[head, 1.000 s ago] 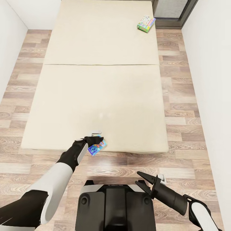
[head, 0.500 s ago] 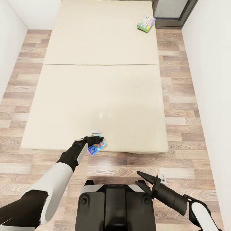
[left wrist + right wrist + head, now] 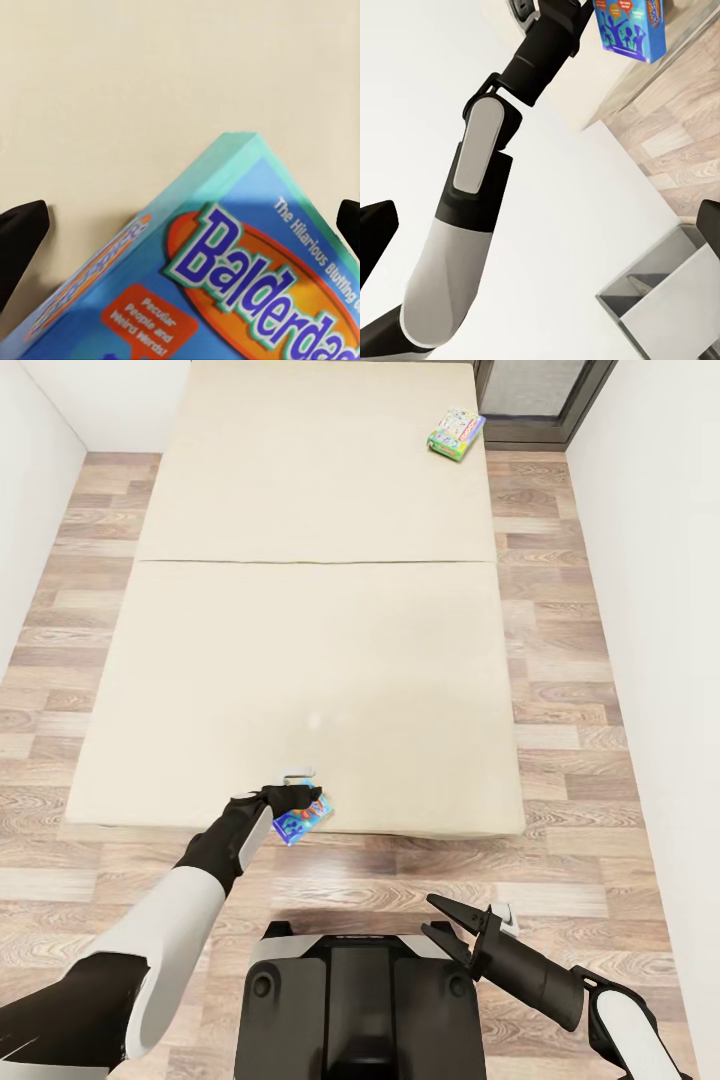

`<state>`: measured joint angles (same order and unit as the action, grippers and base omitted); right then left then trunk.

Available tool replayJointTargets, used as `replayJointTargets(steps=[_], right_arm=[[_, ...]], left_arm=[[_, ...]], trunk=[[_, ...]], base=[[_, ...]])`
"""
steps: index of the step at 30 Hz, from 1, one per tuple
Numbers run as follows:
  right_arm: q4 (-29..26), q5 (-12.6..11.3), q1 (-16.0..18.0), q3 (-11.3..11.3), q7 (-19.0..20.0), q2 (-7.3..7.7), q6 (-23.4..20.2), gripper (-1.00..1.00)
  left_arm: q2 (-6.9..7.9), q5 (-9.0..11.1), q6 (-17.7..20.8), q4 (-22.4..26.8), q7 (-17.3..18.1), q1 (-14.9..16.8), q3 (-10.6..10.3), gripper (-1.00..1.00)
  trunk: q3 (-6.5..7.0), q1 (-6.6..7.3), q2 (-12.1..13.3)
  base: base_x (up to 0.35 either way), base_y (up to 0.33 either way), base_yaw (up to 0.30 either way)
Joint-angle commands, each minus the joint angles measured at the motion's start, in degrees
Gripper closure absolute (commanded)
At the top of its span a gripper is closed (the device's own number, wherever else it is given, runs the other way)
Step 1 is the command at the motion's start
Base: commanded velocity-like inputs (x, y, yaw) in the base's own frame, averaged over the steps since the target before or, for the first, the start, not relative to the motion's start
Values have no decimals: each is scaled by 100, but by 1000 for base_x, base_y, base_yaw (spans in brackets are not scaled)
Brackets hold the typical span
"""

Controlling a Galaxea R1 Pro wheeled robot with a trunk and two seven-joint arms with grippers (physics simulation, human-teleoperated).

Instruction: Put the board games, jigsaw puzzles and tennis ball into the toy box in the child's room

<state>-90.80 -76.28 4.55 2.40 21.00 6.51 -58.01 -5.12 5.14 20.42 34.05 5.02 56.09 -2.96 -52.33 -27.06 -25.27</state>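
A blue board game (image 3: 304, 818) sits tilted over the near edge of the bed (image 3: 310, 660). My left gripper (image 3: 296, 792) is open above it. In the left wrist view the same box (image 3: 225, 292) sits close under the camera, and the black fingertips (image 3: 21, 232) stand wide apart on either side of it. A second board game (image 3: 456, 433), green and blue, lies flat at the bed's far right corner. My right gripper (image 3: 441, 920) hangs open and empty over the floor beside my base. From the right wrist view the left arm (image 3: 480, 157) and the blue board game (image 3: 630, 26) are visible.
Wood-plank floor (image 3: 590, 760) runs down both sides of the bed between white walls. A grey-framed window (image 3: 545, 390) stands behind the far right corner. My dark base (image 3: 360, 1010) is at the foot of the bed.
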Motion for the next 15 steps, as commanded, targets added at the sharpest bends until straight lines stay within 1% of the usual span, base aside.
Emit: replayJointTargets(steps=[1, 6, 10, 15], right_arm=[[1, 52, 2, 6, 53, 0, -19, -100], [1, 52, 2, 6, 53, 0, -20, -100], [1, 52, 2, 6, 53, 0, -22, -100], [1, 52, 2, 5, 53, 0, -23, -100]], left_arm=[[7, 61, 53, -255, -21, -2, -5, -100], [14, 69, 74, -54, -14, -2, -7, -100], [25, 73, 117, 266, -18, -7, -11, -100], [27, 74, 144, 413, -19, -12, 6, -100]], trunk=[[-5, -4, -6], [-5, -4, -6], [-5, -4, -6], [-5, -4, -6]], base=[[0, 0, 0], [0, 0, 0], [0, 0, 0], [0, 0, 0]])
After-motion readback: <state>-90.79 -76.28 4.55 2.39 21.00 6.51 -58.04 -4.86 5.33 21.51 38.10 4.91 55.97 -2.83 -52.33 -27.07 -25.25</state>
